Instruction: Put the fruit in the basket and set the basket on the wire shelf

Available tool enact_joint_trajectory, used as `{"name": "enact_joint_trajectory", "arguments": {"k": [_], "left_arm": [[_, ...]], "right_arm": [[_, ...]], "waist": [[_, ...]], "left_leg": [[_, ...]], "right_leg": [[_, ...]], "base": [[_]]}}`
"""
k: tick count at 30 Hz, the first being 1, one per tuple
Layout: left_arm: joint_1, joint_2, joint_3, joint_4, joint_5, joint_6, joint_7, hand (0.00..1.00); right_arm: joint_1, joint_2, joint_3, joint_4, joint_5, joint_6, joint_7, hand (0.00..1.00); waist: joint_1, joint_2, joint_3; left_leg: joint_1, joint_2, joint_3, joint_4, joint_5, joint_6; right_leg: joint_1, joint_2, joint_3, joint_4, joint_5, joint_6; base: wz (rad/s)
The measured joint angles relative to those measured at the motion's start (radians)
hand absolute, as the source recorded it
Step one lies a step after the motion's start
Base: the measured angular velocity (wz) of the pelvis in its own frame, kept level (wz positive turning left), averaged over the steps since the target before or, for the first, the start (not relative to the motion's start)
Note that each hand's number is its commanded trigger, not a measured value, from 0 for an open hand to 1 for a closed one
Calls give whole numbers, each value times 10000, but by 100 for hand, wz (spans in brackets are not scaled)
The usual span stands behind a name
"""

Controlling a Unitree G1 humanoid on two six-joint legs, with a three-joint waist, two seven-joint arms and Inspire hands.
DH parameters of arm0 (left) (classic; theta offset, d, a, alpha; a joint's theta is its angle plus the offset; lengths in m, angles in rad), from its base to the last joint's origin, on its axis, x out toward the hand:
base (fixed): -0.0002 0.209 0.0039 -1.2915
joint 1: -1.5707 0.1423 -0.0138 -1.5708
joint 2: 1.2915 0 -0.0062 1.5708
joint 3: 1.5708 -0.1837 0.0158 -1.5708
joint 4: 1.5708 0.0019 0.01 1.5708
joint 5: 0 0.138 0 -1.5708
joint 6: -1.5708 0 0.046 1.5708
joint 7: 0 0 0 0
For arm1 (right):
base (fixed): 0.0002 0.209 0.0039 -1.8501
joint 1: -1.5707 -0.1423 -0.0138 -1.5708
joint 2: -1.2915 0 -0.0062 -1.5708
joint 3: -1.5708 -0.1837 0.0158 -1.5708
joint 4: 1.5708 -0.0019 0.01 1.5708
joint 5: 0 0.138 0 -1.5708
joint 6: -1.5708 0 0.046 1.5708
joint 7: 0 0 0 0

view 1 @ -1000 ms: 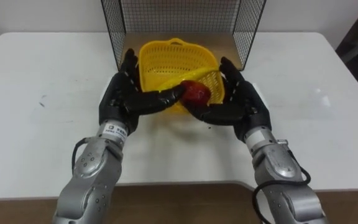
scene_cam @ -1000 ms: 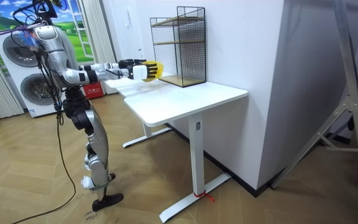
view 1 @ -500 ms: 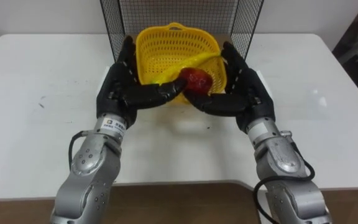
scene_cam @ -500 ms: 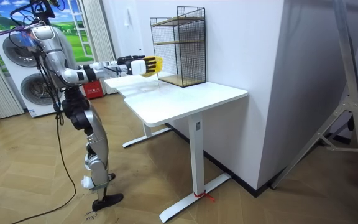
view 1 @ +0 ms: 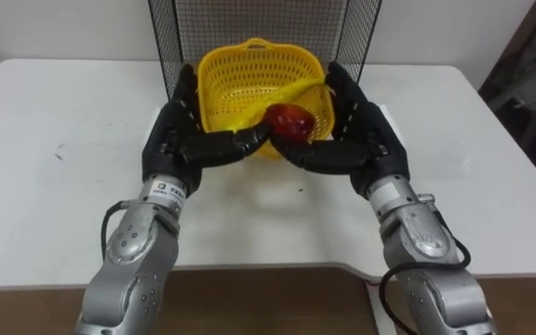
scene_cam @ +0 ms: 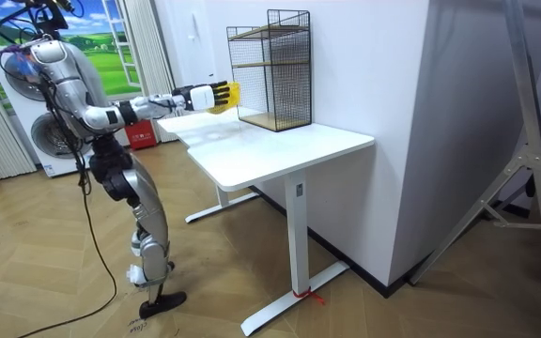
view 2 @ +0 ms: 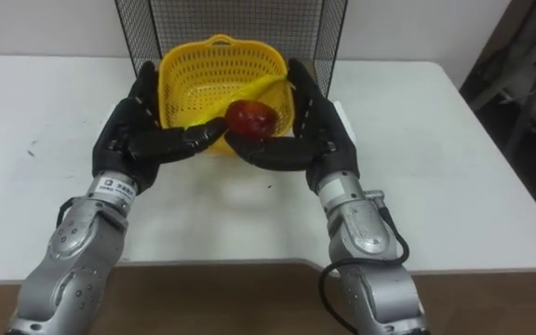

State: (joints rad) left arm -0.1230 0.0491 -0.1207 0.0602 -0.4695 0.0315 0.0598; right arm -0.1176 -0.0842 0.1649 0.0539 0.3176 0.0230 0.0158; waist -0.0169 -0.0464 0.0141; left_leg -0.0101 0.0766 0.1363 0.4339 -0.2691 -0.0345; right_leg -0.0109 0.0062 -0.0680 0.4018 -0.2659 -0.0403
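As hands [view 1: 170,140] [view 1: 370,140] advance, basket [view 1: 240,84] prob. nearer shelf [view 1: 352,33]

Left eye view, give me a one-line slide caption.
Left hand and right hand hold the yellow basket with a red fruit at the wire shelf.

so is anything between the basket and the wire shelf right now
Nothing visible. The yellow basket, with the red fruit in it, is pressed between the left robot hand and the right robot hand at the wire shelf's open front, above the white table. No other thing lies between basket and shelf.
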Motion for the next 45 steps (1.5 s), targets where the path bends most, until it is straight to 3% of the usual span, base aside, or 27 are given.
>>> {"name": "enact_joint_trajectory", "arguments": {"k": [1, 2, 3, 4, 5, 6, 8, 9, 13, 16, 20, 22, 25, 26, 27, 29, 30, 33, 34, 35, 36, 37, 38, 45], "left_arm": [[-3, 118, 2, 23, 62, -1, 0, 0], [15, 154, 2, 69, 51, -1, 1, 0], [28, 141, -28, 182, -21, 2, 1, 0], [28, 101, -29, 182, -98, 1, -5, 0], [30, 50, -36, 182, -154, -1, -35, 0], [46, 8, -18, 188, -204, 0, -34, 0], [55, 19, -3, 181, -207, -7, -34, 0], [54, 65, 42, 180, -208, -9, -34, 0], [49, 83, -39, 180, -15, -46, -90, 0], [48, -2, -3, 182, 37, -140, -223, 0], [44, 21, -1, 181, -24, -190, -218, 0], [41, 12, -20, 180, 14, -191, -202, 0], [33, 0, -39, 198, -31, -190, -187, 0], [14, -6, -42, 196, -17, -198, -188, 0], [13, -3, -39, 194, -6, -245, -188, 0], [8, -2, -107, 192, -6, -298, -182, 0], [-2, 17, -109, 192, -6, -338, -158, 0], [-33, 30, -105, 218, 25, -365, -96, 0], [-33, 47, -109, 222, 20, -365, -96, 0], [-33, 80, -147, 256, 22, -365, -97, 0], [-34, 79, -195, 331, 23, -366, -99, 0], [-31, 65, -214, 428, 23, -364, -99, 0], [-31, 69, -245, 532, 26, -353, -98, 0], [-33, 129, -206, 570, 34, 66, -98, 0]], "right_arm": [[-11, 25, 20, 28, 0, 0, 80, 0], [7, 29, 52, 92, 13, 0, 96, 0], [9, -106, 83, 171, 49, 22, 100, 0], [-1, -164, 42, 168, 83, 23, 114, 0], [23, -200, -25, 178, 132, 38, 171, 0], [109, -232, -26, 177, 133, 152, 238, 0], [243, -158, -14, 176, 132, 307, 249, 0], [238, -174, -24, 171, 134, 324, 293, 0], [211, -218, -37, 133, 132, 324, 297, 0], [197, -219, -103, 101, 108, 322, 305, 0], [179, -220, -120, 61, -71, 322, 290, 0], [177, -207, -123, 58, -50, 322, 255, 0], [180, -186, -103, 54, -159, 321, 121, 0], [141, -194, -105, 44, -160, 315, 89, 0], [121, -149, -99, 44, -157, 305, 87, 0], [125, -104, -95, 43, -156, 303, 82, 0], [123, -74, -109, 44, -182, 292, 90, 0], [132, -97, -122, 47, -180, 248, 208, 0], [131, -97, -122, 47, -178, 225, 209, 0], [130, -97, -109, 48, -180, 219, 199, 0], [128, -107, -112, 48, -175, 219, 178, 0], [147, -142, -120, 68, -166, 220, 157, 0], [126, -224, -119, 86, -143, 223, 126, 0], [52, -233, -126, 92, -65, 289, 120, 0]], "waist": [[-45, -100, 112], [-17, -193, 187], [27, -237, 117], [14, -203, 108], [60, -137, 101], [196, -125, 76], [234, -177, -81], [204, -157, -82], [180, -215, -103], [232, -323, -46], [240, -394, -2], [232, -394, 0], [176, -466, 52], [221, -467, 54], [265, -381, 73], [226, -224, 104], [216, -142, 121], [200, -37, 182], [199, -38, 182], [197, -39, 181], [183, -29, 179], [123, 30, 159], [116, 108, 104], [29, 171, 67]], "left_leg": [[-714, 50, -10, 1259, 193, 71], [-1027, -12, -97, 1674, 179, 148], [-1523, -317, -367, 1029, 194, 152], [-1780, -404, -426, 439, 340, 123], [-2209, -470, -486, -618, 1132, 194], [-2229, -514, -556, -986, 1785, 228], [-2041, -590, -537, -1020, 2124, 428], [-1971, -661, -578, -942, 2321, 582], [-1846, -996, -465, -902, 2078, 815], [-1775, -1244, -368, -885, 1949, 964], [-1916, -1454, -314, -272, 1303, 1101], [-2006, -1528, -303, -3, 974, 1196], [-1684, -1845, -215, 124, 626, 1432], [-1518, -1962, -125, 185, 450, 1536], [-1369, -1969, -57, 239, 280, 1600], [-1129, -1929, -175, 218, 113, 1687], [-983, -1899, -285, 71, 79, 1724], [-746, -1802, -347, -114, 91, 1776], [-726, -1801, -375, -133, 91, 1777], [-649, -1801, -418, -224, 90, 1777], [-621, -1806, -468, -225, 85, 1767], [-579, -1801, -576, -243, 79, 1753], [-478, -1759, -602, -427, 82, 1745], [-43, -1497, -598, -1090, 162, 1615]], "right_leg": [[53, -127, 41, 5, 3, -49], [108, -209, 83, 9, -2, -57], [110, -308, 137, -52, -43, -121], [58, -315, 134, -37, -64, -101], [-8, -315, 163, 99, -199, -27], [-59, -337, 252, 302, -408, 117], [27, -267, 353, 278, -475, 307], [154, -289, 407, 201, -482, 321], [298, -648, 460, 143, -675, 489], [350, -939, 531, 190, -879, 607], [492, -1121, 574, 315, -1196, 793], [440, -1251, 523, 783, -1306, 944], [-78, -1680, 420, 2749, -1311, 1060], [-390, -1871, 437, 3602, -1125, 1188], [-608, -1950, 412, 4222, -773, 1172], [-814, -1932, 341, 4705, -191, 1204], [-937, -1831, 335, 4728, -165, 1182], [-1328, -1313, 367, 3366, -844, 956], [-1401, -1208, 374, 2904, -849, 914], [-1517, -1004, 339, 1943, -775, 815], [-1567, -790, 363, 1177, -152, 650], [-1532, -754, 334, 1105, -35, 611], [-1336, -719, 338, 843, 36, 582], [-683, -403, 330, -207, 376, 465]], "base": [[9], [5], [-5], [-15], [-39], [-45], [-34], [-19], [-1], [0], [2], [4], [11], [-10], [-13], [-4], [0], [8], [10], [14], [26], [25], [13], [-4]]}}
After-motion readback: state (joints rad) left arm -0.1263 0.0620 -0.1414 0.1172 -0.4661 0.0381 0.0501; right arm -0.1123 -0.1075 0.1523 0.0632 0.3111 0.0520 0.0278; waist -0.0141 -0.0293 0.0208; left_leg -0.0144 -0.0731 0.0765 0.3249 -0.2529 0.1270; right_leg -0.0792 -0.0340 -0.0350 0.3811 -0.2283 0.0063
